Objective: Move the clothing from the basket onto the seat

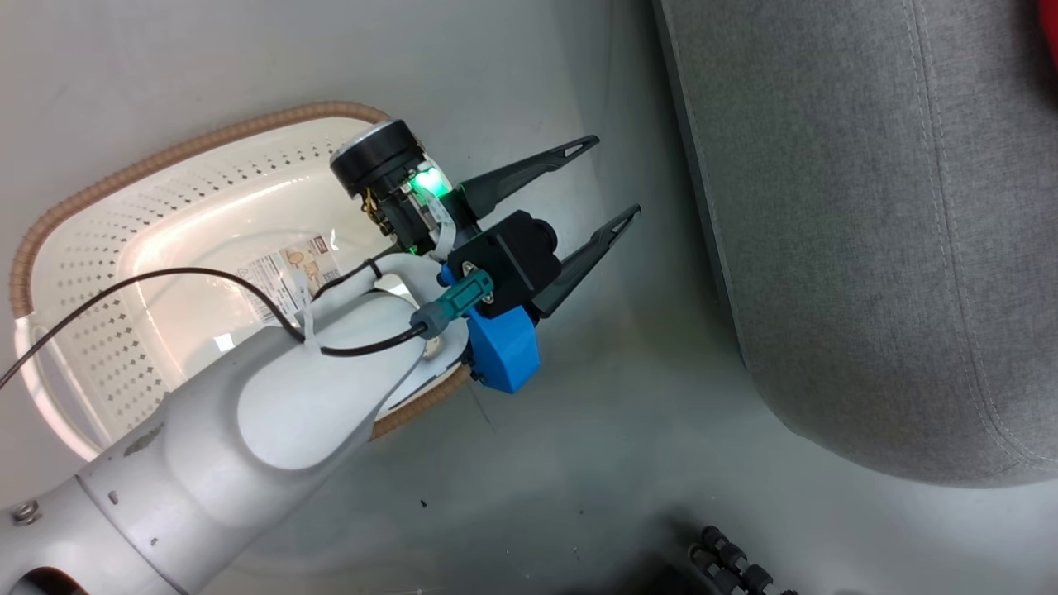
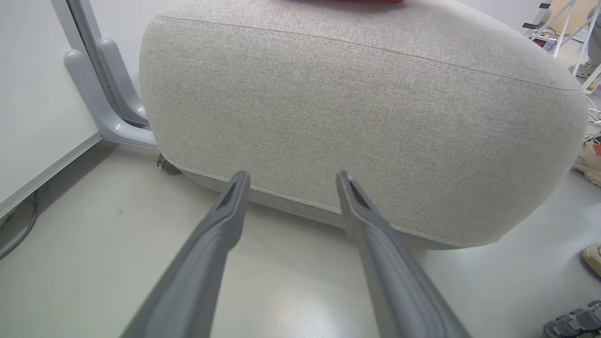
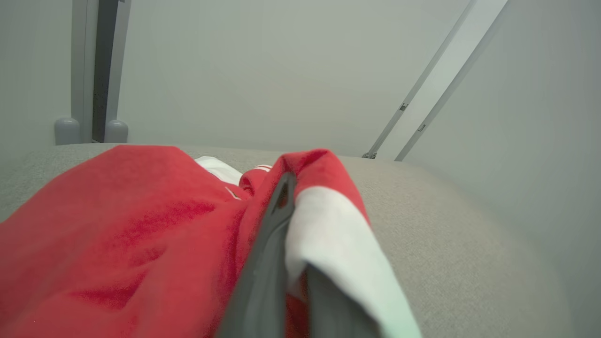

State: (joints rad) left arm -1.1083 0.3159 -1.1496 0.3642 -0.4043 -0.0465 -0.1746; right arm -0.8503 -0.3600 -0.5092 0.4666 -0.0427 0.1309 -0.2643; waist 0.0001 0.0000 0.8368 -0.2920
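Observation:
The cream basket (image 1: pixel 165 157) with a brown rim stands on the floor at the left, holding no garment; its bottom label shows. My left gripper (image 1: pixel 613 177) hangs open past the basket's right rim, fingers pointing at the grey seat (image 1: pixel 868 207). In the left wrist view the left gripper (image 2: pixel 292 176) is open and holds nothing, facing the side of the seat (image 2: pixel 352 94). The red clothing (image 3: pixel 117 216) with a white band lies on top of the seat (image 3: pixel 446 234), and my right gripper (image 3: pixel 286 188) is shut on a fold of it. A red sliver of clothing (image 1: pixel 1051 33) shows at the seat's far corner.
A pale panel (image 2: pixel 28 94) on grey legs (image 2: pixel 94 84) stands left of the seat. A person's shoes (image 2: pixel 594 256) are on the floor at the right. A black cable (image 1: pixel 165 277) runs across the basket to my left wrist.

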